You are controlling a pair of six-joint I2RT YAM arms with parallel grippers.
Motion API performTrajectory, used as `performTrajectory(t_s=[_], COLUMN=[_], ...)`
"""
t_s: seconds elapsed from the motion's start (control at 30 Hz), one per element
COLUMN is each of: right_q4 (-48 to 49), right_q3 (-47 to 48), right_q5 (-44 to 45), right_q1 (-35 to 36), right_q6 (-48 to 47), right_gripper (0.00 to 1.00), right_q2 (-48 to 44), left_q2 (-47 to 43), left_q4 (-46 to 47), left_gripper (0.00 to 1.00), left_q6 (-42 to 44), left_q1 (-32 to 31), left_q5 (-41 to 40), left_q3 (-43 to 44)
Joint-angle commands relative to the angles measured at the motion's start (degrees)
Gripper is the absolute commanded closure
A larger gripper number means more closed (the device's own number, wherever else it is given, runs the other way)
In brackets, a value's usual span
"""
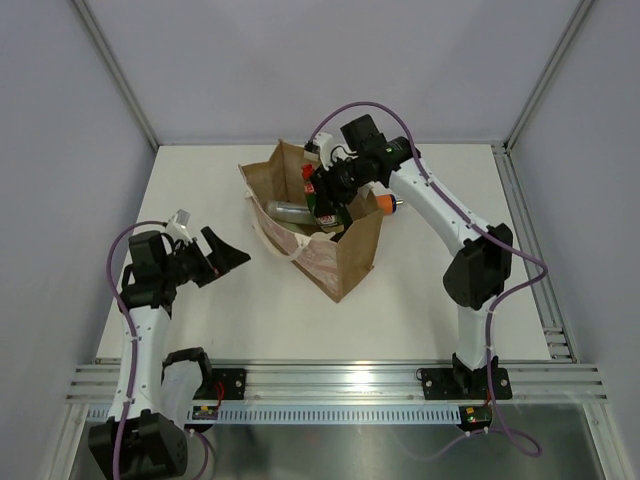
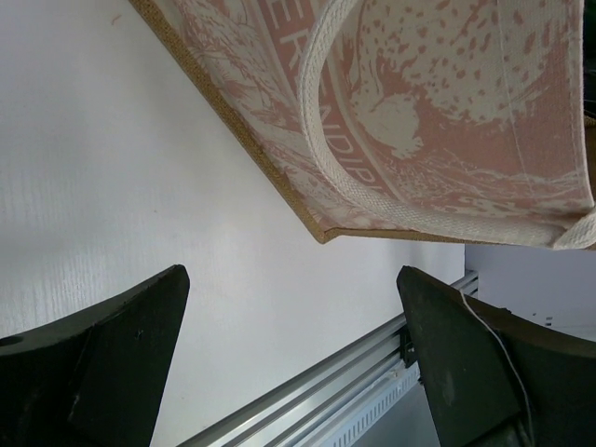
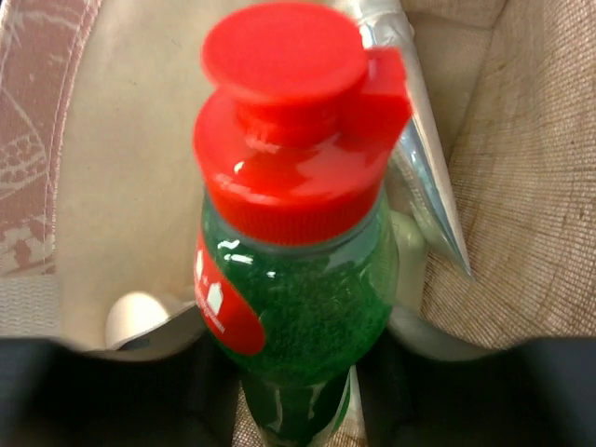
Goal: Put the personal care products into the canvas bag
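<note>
grip is loosening: right hand (image 1: 333, 186) opening around the red-capped green bottle (image 3: 298, 317), down in the mouth of the bag (image 1: 345, 262). silver tube (image 3: 424, 186) and pale bottle (image 1: 290, 210) lie inside beside it. left hand (image 2: 298, 372) spread wide, holding nothing, over the worktop (image 1: 200, 180) near the bag's patterned side.

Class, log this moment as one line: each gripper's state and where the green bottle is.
left gripper: open, empty, near bag | right gripper: opening around green bottle | green bottle: inside bag mouth
</note>
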Motion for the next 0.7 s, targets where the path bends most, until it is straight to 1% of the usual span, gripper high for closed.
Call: performTrajectory(t_s=[0.0, 0.03, 0.13, 0.17, 0.23, 0.3, 0.33, 0.37, 0.4, 0.47, 0.5, 0.57, 0.6, 0.67], right_q4=[-0.69, -0.86, -2.79, -3.49, -4.38, -5.86, -5.61, -4.48, -0.99, 2.46, 4.83, 4.24, 0.41, -5.92], right_q3=[2.57, 3.36, 9.5, 13.0, 14.96, 15.94, 15.5, 13.32, 11.91, 7.62, 5.93, 2.95, 2.58, 2.84], right_q5=[0.63, 2.29, 4.58, 4.24, 2.67, -1.27, -7.22, -9.62, -12.43, -14.3, -15.09, -15.45, -14.84, -11.86], right_q1=[0.32, 0.32, -0.21, -0.73, -1.7, -4.5, -6.0, -7.58, -10.99, -14.61, -17.84, -20.33, -21.9, -22.79], right_q6=[-2.71, -3.23, -4.29, -4.55, -5.34, -7.79, -9.9, -9.66, -8.0, -7.63, -10.16, -16.73, -25.65, -33.35], right_gripper=[0.35, 0.19, 0.01, 0.01, 0.01, 0.01, 0.01, 0.01, 0.01, 0.0, 0.0, 0.0, 0.01, 0.0], right_q2=[-7.26, -7.71, -8.86, -8.86, -9.12, -9.91, -10.35, -11.05, -12.45, -13.95, -14.22, -13.44, -12.56, -9.32], left_q2=[-1.37, -1.64, -1.73, -1.81, -1.81, -1.99, -2.08, -2.34, -2.43, -2.6, -2.61, -2.61, -2.52, -2.61], left_q4=[1.45, 1.71, 1.63, 1.89, 2.24, 2.33, 2.33, 2.51, 2.51, 2.6, 2.6, 2.6, 2.6, 2.68], left_gripper=[0.01, 0.01, 0.01, 0.01, 0.01, 0.01, 0.01, 0.01, 0.01, 0.01, 0.01, 0.01, 0.01, 0.01], left_q6=[1.47, 1.3, 1.64, 1.73, 1.56, 1.64, 1.64, 1.56, 1.56, 1.56, 1.47, 1.38, 1.38, 1.29], left_q1=[-0.56, -0.65, -0.91, -0.91, -1.09, -1.18, -1.18, -1.35, -1.53, -1.7, -1.79, -1.88, -1.88, -2.06], left_q5=[0.11, 0.11, 0.11, 0.11, 0.11, 0.11, 0.11, 0.11, 0.03, 0.11, 0.2, 0.2, 0.46, 0.73], left_q3=[-0.91, -1.52, -1.09, -1.18, -1.53, -1.53, -1.53, -1.7, -1.71, -1.79, -1.79, -1.88, -1.88, -1.88])
